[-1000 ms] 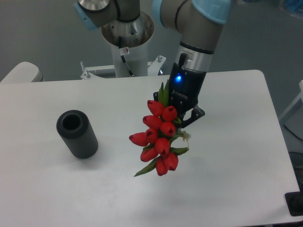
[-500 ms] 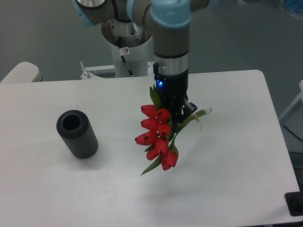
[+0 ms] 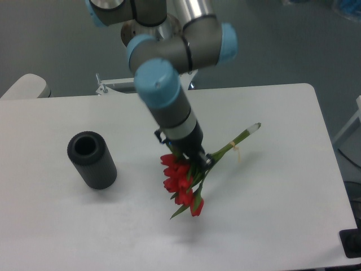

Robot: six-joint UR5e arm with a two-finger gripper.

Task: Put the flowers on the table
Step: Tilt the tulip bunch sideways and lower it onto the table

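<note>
The white bench (image 3: 282,186) carries a dark grey cylinder (image 3: 92,160); right of it, the pincer (image 3: 194,162) clamps the flowers (image 3: 183,183).

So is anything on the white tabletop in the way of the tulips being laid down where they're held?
Nothing visible. The flowers hang in the gripper over bare table; the dark cylinder stands well off to the side.

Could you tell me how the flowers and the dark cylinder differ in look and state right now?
The flowers are red and green, long and slanted; the cylinder is dark grey, short and upright. The flowers are held in the end effector; the cylinder stands free, untouched. Both are over the white table.
</note>
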